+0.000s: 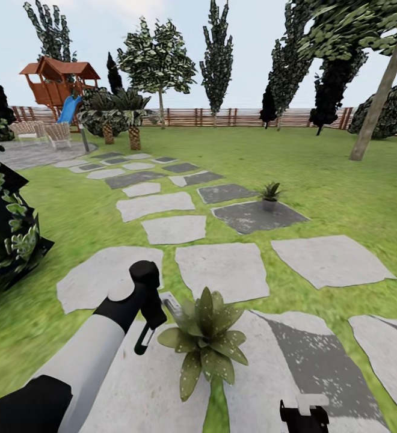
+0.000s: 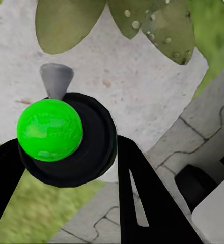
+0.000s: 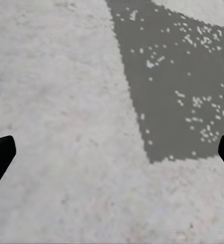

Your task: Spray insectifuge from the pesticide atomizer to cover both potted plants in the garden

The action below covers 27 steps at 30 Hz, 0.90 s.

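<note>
My left gripper (image 1: 150,325) is shut on the pesticide atomizer (image 1: 171,308) just left of the near potted plant (image 1: 207,340). The plant sits on a pale stepping stone (image 1: 132,385) in the garden. In the left wrist view the atomizer (image 2: 66,137) shows as a black round body with a green ball and a grey cone nozzle between the fingers (image 2: 142,203). It points at leaves (image 2: 158,20) dotted with droplets. The second potted plant (image 1: 270,195) stands farther off on a dark stone (image 1: 255,216). My right gripper (image 1: 304,415) hangs open over bare stone (image 3: 66,101).
A huge dark plant with white-striped leaves (image 1: 6,234) stands close on the left. Stepping stones (image 1: 222,267) lead to palms (image 1: 132,120), a playhouse with a slide (image 1: 57,84) and the slat fence (image 1: 252,117). A leaning trunk (image 1: 376,102) rises at the right.
</note>
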Motion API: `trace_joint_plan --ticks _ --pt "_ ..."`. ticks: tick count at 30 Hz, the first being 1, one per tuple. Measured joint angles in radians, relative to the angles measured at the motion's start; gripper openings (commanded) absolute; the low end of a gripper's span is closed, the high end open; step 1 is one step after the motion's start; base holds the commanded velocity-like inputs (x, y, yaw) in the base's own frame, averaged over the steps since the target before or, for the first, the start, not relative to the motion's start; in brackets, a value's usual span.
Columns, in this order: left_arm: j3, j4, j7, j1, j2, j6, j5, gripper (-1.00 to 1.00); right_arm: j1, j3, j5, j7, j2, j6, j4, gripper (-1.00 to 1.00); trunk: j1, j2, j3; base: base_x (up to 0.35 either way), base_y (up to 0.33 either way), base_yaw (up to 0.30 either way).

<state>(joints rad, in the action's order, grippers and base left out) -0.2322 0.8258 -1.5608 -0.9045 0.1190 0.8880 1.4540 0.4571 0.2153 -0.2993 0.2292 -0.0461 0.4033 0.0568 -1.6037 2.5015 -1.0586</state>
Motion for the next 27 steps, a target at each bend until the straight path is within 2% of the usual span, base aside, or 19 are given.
trace_joint_plan --ticks 9,14,23,27 --pt "0.000 0.000 0.000 0.009 -0.002 0.002 0.002 -1.00 0.000 0.000 0.000 0.000 0.000 0.000 0.000 1.00 0.000 0.000 0.002 -0.057 0.078 -0.071" --pt "0.003 -0.001 0.000 0.012 -0.006 0.003 0.002 -1.00 0.000 0.000 0.000 -0.001 0.000 0.000 0.000 1.00 0.000 0.000 0.002 -0.098 0.271 -0.027" --pt "0.008 -0.012 0.000 0.013 -0.016 0.003 0.004 -1.00 0.000 0.000 0.000 -0.002 0.000 0.000 0.000 1.00 0.000 0.000 0.002 -0.050 0.300 -0.254" --pt "0.007 -0.013 0.000 0.014 -0.016 0.003 0.004 -1.00 0.000 0.000 0.000 -0.002 0.000 0.000 0.000 1.00 0.000 0.000 0.002 -0.034 0.301 -0.052"
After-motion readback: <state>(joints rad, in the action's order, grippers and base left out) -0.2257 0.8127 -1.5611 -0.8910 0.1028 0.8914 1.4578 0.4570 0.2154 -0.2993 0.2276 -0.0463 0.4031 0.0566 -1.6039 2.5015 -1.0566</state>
